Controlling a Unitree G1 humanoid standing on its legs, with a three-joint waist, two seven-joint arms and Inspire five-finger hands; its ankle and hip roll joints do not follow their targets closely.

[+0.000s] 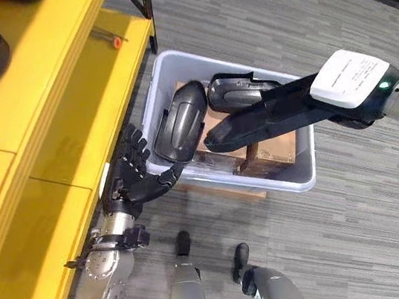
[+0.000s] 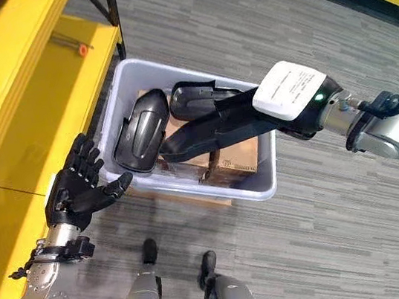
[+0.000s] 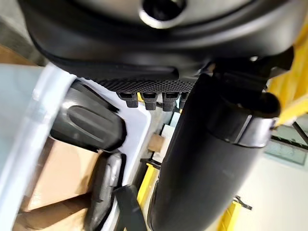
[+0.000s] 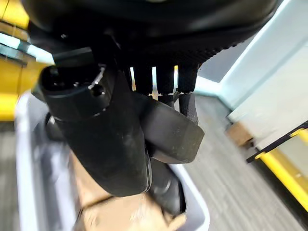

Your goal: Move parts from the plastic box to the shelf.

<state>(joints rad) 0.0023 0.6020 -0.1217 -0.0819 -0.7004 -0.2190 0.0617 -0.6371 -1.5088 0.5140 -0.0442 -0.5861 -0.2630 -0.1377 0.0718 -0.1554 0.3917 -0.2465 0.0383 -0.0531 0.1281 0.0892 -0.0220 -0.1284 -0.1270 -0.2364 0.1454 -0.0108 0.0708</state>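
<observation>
Pale plastic box [image 1: 304, 173] on grey carpet, just beside yellow shelf [image 1: 50, 153].

In the box: brown cardboard [image 2: 237, 160] at bottom, mostly covered. On top, two black moulded parts: oval part [image 1: 179, 124] leaning against the box wall nearest the shelf, second part [image 1: 234, 91] toward the far wall of the box, partly covered.

Right hand [image 4: 166, 103] outside the box rim on the side away from the shelf; in its wrist view, fingers and thumb curled around long black part [image 1: 255, 120], which sticks out over the box interior. Far end of the grip cut off by the hand's bulk.

Left hand [image 2: 77, 184] outside the box, between box corner and shelf edge, fingers spread and straight, thumb pointing at the box wall, holding nothing. Contact with the wall: cannot tell.

Small orange item [image 1: 117, 43] on the shelf past the box; too small to identify.
</observation>
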